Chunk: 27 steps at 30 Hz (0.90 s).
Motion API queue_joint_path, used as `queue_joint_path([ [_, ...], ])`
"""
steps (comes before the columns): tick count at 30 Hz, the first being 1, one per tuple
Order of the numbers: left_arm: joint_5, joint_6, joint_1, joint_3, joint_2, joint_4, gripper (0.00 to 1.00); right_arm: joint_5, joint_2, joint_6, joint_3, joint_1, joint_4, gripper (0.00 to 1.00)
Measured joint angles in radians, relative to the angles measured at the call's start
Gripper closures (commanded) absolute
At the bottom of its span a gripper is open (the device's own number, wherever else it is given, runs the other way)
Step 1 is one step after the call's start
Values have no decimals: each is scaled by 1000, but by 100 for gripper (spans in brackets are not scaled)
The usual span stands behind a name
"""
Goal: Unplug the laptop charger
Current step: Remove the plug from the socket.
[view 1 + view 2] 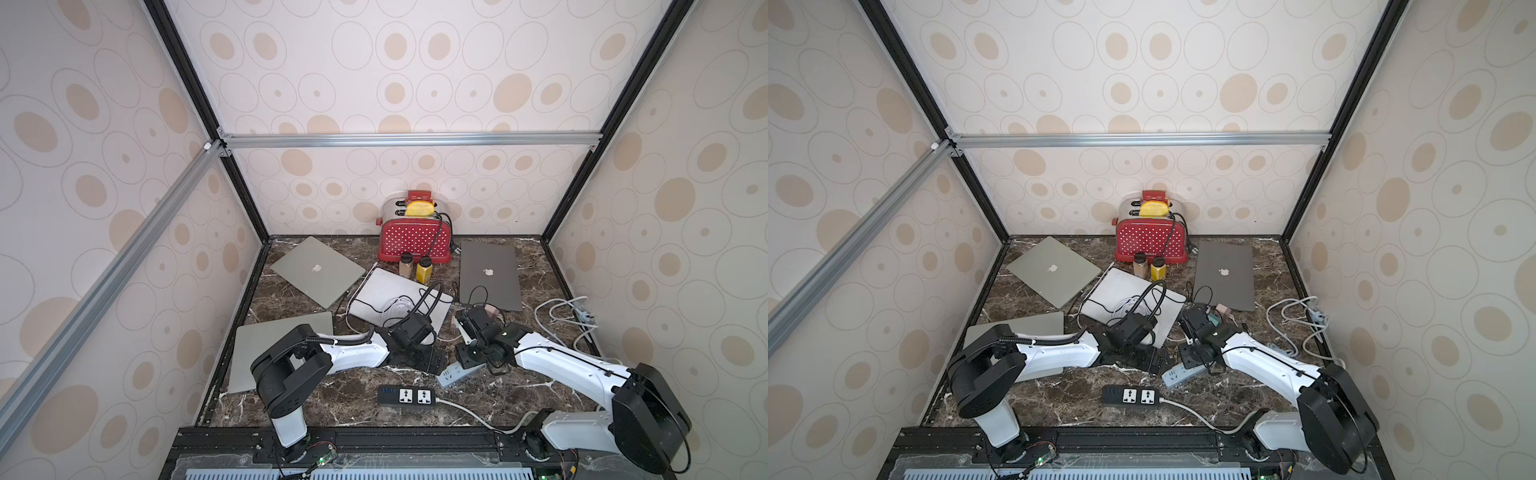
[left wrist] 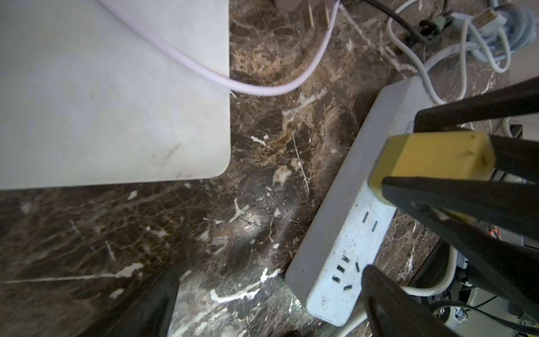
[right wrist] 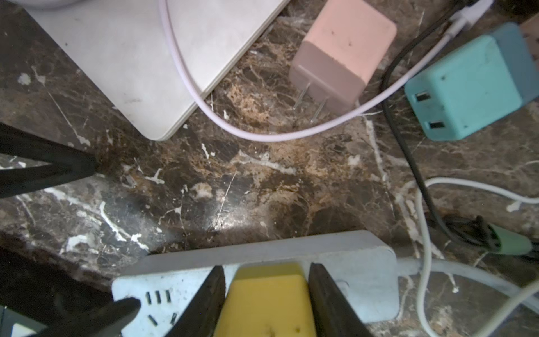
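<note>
Marble tabletop (image 3: 262, 181) — boxy yellow charger (image 3: 267, 303)

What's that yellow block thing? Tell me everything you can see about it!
The charger is a small yellow block. It looks like smooth plastic, with rounded edges and a few dark specks. It stands plugged into the white strip, next to some free sockets. The right gripper has a black finger pressed against each of two opposite sides. No cable can be seen on it.
</note>
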Motion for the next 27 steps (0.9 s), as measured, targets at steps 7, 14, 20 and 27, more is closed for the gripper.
queue_joint_path([
  [7, -17, 33, -17, -5, -15, -30, 1, 6, -8, -10, -3, 4, -3, 65],
  [14, -58, 59, -59, 6, -12, -62, 1, 7, -25, -10, -16, 6, -1, 81],
  [20, -77, 53, -66, 39, 13, -95, 1, 6, -63, 2, -39, 8, -2, 92],
  [27, -99, 39, -71, 77, 52, -92, 1, 6, -105, 28, -66, 8, 17, 100],
])
